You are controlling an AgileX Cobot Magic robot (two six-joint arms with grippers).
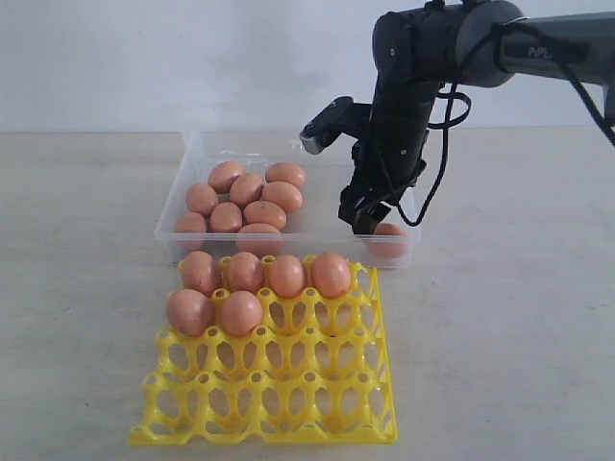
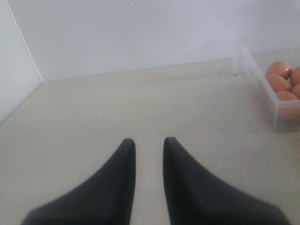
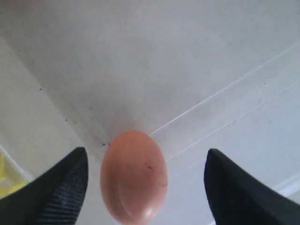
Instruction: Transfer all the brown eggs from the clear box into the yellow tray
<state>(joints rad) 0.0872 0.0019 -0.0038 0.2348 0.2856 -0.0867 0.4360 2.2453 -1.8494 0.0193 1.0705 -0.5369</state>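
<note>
Several brown eggs (image 1: pixel 245 202) lie bunched in the left half of the clear box (image 1: pixel 189 158). One more egg (image 1: pixel 389 238) lies alone in the box's front right corner. My right gripper (image 1: pixel 370 216) hangs over that egg; in the right wrist view the egg (image 3: pixel 133 176) lies between the fingers of the open gripper (image 3: pixel 146 152), touching neither. The yellow tray (image 1: pixel 288 423) stands in front of the box with several eggs (image 1: pixel 286 276) in its back cups. My left gripper (image 2: pixel 149 140) is over bare table, its fingers slightly apart with nothing between them.
The left wrist view catches one end of the clear box (image 2: pixel 248 65) with a few eggs (image 2: pixel 279 70) inside. A pale wall runs behind the table. The right arm (image 1: pixel 413 86) reaches down from the upper right over the box.
</note>
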